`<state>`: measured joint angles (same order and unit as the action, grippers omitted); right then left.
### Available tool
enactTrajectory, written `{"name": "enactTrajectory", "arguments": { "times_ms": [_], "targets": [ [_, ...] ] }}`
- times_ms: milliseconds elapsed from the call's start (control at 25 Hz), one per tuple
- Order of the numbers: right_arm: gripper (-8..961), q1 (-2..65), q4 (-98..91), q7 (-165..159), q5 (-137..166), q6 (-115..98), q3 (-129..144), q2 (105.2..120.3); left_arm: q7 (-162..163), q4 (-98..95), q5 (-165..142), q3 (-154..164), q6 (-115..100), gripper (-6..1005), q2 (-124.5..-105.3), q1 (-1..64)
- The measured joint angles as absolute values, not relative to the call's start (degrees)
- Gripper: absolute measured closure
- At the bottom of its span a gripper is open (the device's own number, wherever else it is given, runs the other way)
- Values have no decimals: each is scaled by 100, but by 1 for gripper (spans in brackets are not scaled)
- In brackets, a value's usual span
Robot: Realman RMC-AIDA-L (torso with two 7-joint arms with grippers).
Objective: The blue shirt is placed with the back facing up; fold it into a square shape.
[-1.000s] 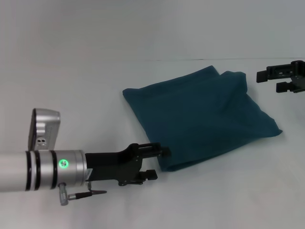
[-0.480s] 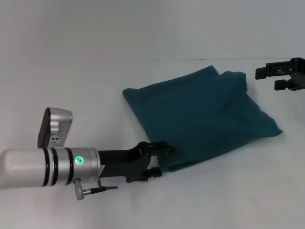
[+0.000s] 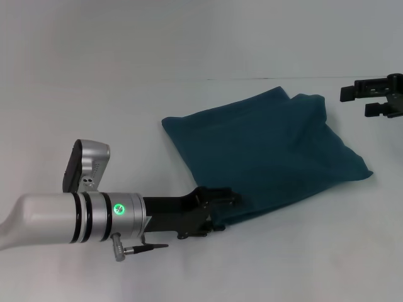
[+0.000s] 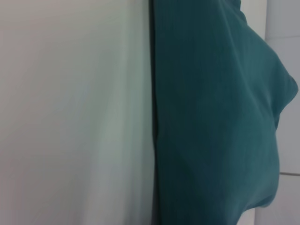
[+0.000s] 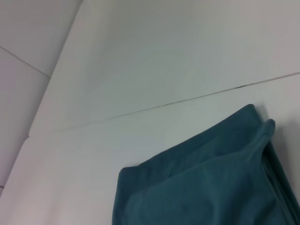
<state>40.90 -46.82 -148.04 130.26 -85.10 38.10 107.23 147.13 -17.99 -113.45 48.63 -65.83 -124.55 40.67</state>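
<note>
Since a second ago the left hand (image 3: pixel 221 211) has slid forward along the worktop (image 3: pixel 113 113) and now reaches the near corner of the blue shirt (image 3: pixel 264 154), while the cloth itself has not shifted. That shirt lies flat as a rough, slightly skewed square, already folded over on itself, with a loose doubled edge showing at its far corner; it sits just ahead of the left hand and beside and below the right hand (image 3: pixel 376 99). The left hand lies low and level, its fingers touching or tucked at the fold's edge, but I cannot tell whether they are parted or closed on cloth. Judging by that low approach, it is placed to pinch or nudge this corner and square the shape up. The right hand hovers apart from the far side of the shirt, fingers spread and holding nothing, seemingly kept clear.
</note>
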Motion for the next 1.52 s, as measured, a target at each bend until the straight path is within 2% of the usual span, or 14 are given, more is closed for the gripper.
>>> {"name": "enactTrajectory", "arguments": {
  "times_ms": [320,760,1000,1240,1520],
  "targets": [
    [42,4078,-4634,-14769,13025,-8520,3700,10720,14595,-1784,-11206,4825,-6572,324,-12462,3936],
    [55,4071,-4588,-14736,13025,-8610,3555,10713,14465,-1768,-11196,4824,-6571,765,-12463,3882],
    [62,4069,-4522,-14726,13025,-8625,3539,10693,14389,-1818,-11185,4819,-6700,953,-12442,3822],
    [69,4069,-4514,-14723,13025,-8662,3485,10677,14458,-2306,-11224,4816,-7057,946,-12372,3452],
    [77,4069,-4473,-14721,13025,-8673,3474,10677,14539,-2540,-11505,4483,-7347,937,-12184,3157]
  ]
}}
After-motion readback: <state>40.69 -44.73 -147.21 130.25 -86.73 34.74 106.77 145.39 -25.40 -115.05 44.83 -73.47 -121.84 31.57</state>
